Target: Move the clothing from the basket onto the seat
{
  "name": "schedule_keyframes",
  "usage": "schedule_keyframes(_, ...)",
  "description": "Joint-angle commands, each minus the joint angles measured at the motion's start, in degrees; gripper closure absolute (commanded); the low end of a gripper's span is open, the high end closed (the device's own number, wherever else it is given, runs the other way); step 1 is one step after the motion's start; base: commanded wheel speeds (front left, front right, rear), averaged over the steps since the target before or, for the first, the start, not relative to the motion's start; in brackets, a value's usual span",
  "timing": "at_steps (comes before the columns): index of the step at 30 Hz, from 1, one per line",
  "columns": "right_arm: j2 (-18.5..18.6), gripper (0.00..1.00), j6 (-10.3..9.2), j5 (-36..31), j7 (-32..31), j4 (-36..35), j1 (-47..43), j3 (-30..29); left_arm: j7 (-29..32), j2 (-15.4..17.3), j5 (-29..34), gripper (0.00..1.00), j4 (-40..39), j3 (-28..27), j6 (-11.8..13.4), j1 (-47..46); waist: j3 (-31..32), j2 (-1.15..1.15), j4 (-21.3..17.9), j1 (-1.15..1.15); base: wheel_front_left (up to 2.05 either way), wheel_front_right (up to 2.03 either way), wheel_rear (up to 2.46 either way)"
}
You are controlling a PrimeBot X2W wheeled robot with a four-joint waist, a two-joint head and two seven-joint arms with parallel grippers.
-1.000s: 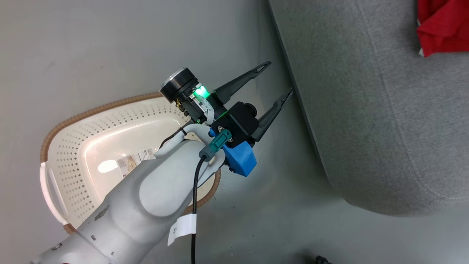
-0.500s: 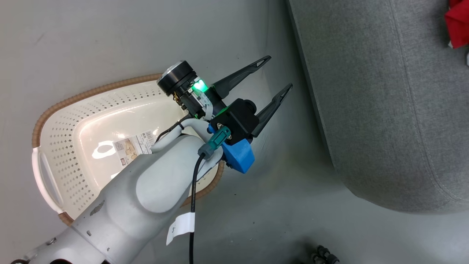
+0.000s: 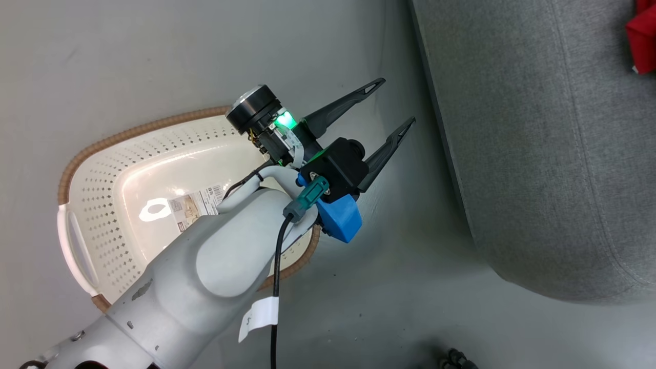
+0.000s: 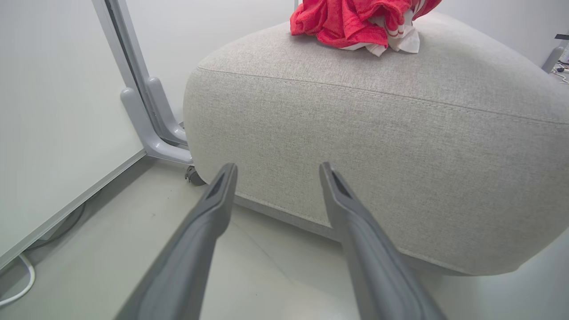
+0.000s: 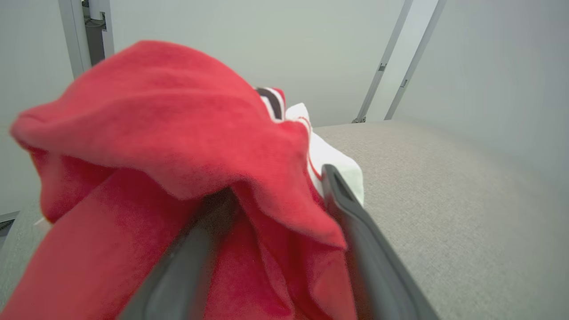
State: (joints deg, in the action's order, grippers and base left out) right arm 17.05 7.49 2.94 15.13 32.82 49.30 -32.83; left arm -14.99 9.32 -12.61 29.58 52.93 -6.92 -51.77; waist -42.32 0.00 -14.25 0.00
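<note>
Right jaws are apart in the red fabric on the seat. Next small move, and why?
Probably draw the right gripper straight back: its jaws stand apart with the clothing draped loosely over them on the seat, and what shows of the basket is empty.

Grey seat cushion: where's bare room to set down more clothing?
Free: the large grey fabric seat, bare on top between the bright red clothing pile and the rounded edge facing the left end effector; also right of the pile in the right wrist view. Crowded: at the pile, where red fabric drapes the right end effector.
</note>
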Motion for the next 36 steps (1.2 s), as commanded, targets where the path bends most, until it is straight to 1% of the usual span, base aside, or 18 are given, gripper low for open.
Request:
schedule_keyframes(1, -0.5, 0.00, 0.01, 0.4, 0.0, -1.4, -2.8, -0.6, -0.2, -0.3, -0.3, 0.00, 0.0, 0.0, 0.5, 0.1, 1.1, 0.00, 0.0, 0.00, 0.00, 0.00, 0.00)
schedule_keyframes(3, -1.6, 0.00, 0.01, 0.8, 0.0, -3.4, -5.0, -0.7, -0.3, -0.5, -0.5, 0.00, -0.3, -0.2, 0.5, 0.7, 2.4, 0.00, 0.0, 0.00, 0.00, 0.00, 0.00)
schedule_keyframes(11, -5.3, 0.00, 0.01, -1.2, 0.0, -11.6, -16.7, 2.4, -0.3, -1.1, -1.9, 0.00, -1.3, -2.3, 1.4, 4.5, 9.3, 0.00, -0.1, 0.00, 0.00, 0.00, 0.00)
schedule_keyframes(14, -5.9, 0.00, 0.01, -2.1, 0.0, -13.7, -20.0, 4.5, -0.3, -1.5, -2.3, 0.00, -1.4, -3.3, 1.7, 6.2, 12.2, 0.00, 0.1, 0.00, 0.00, 0.00, 0.00)
schedule_keyframes(20, -6.7, 0.00, 0.01, -1.6, 0.0, -17.9, -24.4, 8.8, -0.3, -2.0, -3.0, 0.00, -2.5, -6.3, 2.5, 10.1, 17.6, 0.00, 1.3, 0.00, 0.00, 0.00, 0.00)
schedule_keyframes(25, -6.9, 0.00, 0.01, -1.3, 0.0, -20.5, -26.3, 13.0, -0.3, -1.9, -3.4, 0.00, -4.5, -10.4, 3.7, 13.7, 21.9, 0.00, 3.3, 0.00, 0.00, 0.00, 0.00)
schedule_keyframes(28, -7.2, 0.00, 0.01, -1.0, 0.0, -21.7, -27.2, 16.4, -0.3, -1.5, -2.9, 0.00, -7.2, -15.3, 5.1, 17.0, 25.0, 0.00, 5.3, 0.00, 0.00, 0.00, 0.00)
schedule_keyframes(29, -7.2, 0.00, 0.01, -1.0, 0.0, -21.7, -27.2, 16.4, -0.3, -1.5, -2.9, 0.00, -7.2, -15.3, 5.1, 17.0, 25.0, 0.00, 5.3, 0.00, 0.00, 0.00, 0.00)
schedule_keyframes(30, -7.4, 0.00, 0.01, -0.9, 0.0, -21.9, -27.9, 18.0, -0.3, -1.4, -2.5, 0.00, -8.6, -17.9, 5.8, 18.8, 26.6, 0.00, 6.4, 0.00, 0.00, 0.00, 0.00)
schedule_keyframes(31, -7.4, 0.00, 0.01, -0.9, 0.0, -21.9, -27.9, 18.0, -0.3, -1.4, -2.5, 0.00, -8.6, -17.9, 5.8, 18.8, 26.6, 0.00, 6.4, 0.00, 0.00, 0.00, 0.00)
schedule_keyframes(32, -7.6, 0.00, 0.01, -0.7, 0.0, -21.7, -28.3, 19.3, -0.3, -1.4, -2.1, 0.00, -10.0, -20.5, 6.3, 20.6, 28.0, 0.00, 7.5, 0.00, 0.00, 0.00, 0.00)
schedule_keyframes(33, -7.6, 0.00, 0.01, -0.7, 0.0, -21.7, -28.3, 19.3, -0.3, -1.4, -2.1, 0.00, -10.0, -20.5, 6.3, 20.6, 28.0, 0.00, 7.5, 0.00, 0.00, 0.00, 0.00)
schedule_keyframes(36, -8.1, 0.00, 0.01, -0.4, 0.0, -21.7, -29.2, 21.2, -0.3, -1.2, -1.2, 0.00, -11.9, -24.3, 6.8, 23.5, 30.0, 0.00, 8.9, 0.00, 0.00, 0.00, 0.00)
